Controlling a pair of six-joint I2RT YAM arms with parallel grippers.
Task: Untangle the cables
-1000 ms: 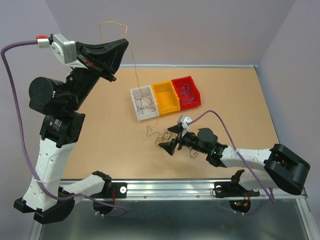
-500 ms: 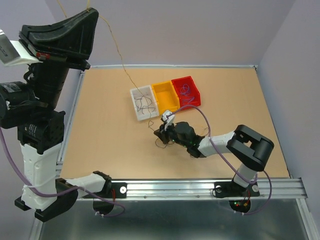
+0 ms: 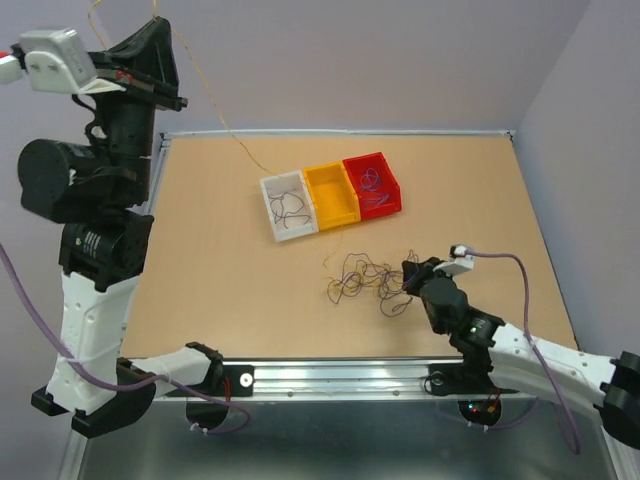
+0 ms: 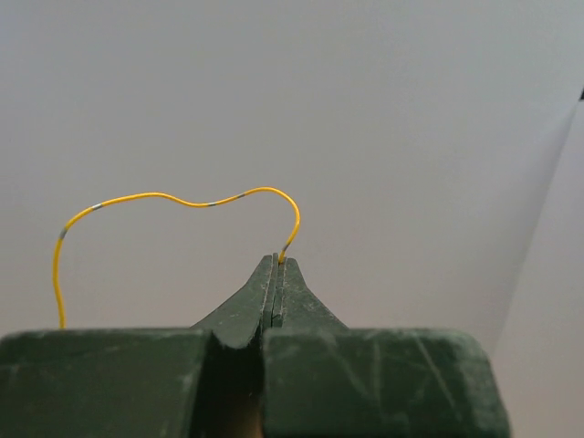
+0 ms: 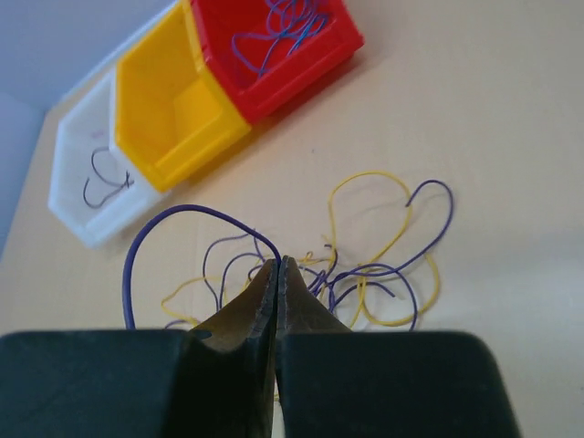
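The cables (image 3: 362, 278) lie as a loose tangle of thin purple, yellow and dark wires on the table in front of the bins; the right wrist view shows the tangle (image 5: 383, 265) just beyond my fingers. My right gripper (image 3: 410, 272) sits low at the tangle's right edge, shut on a purple wire (image 5: 182, 208) that arches left from its tips (image 5: 276, 263). My left gripper (image 3: 160, 23) is raised high at the far left, shut (image 4: 278, 261) on the end of a yellow wire (image 4: 164, 195). That yellow wire (image 3: 225, 132) trails down toward the table near the white bin.
Three small bins stand in a row at mid-table: a white bin (image 3: 270, 190) with dark wires, a yellow bin (image 3: 332, 193) and a red bin (image 3: 385, 180) with purple wires. The back and right walls border the table.
My right gripper has shut on a purple wire and pulled back to the right of the tangle, which has spread out. The left arm has swung up and left with the yellow wire.
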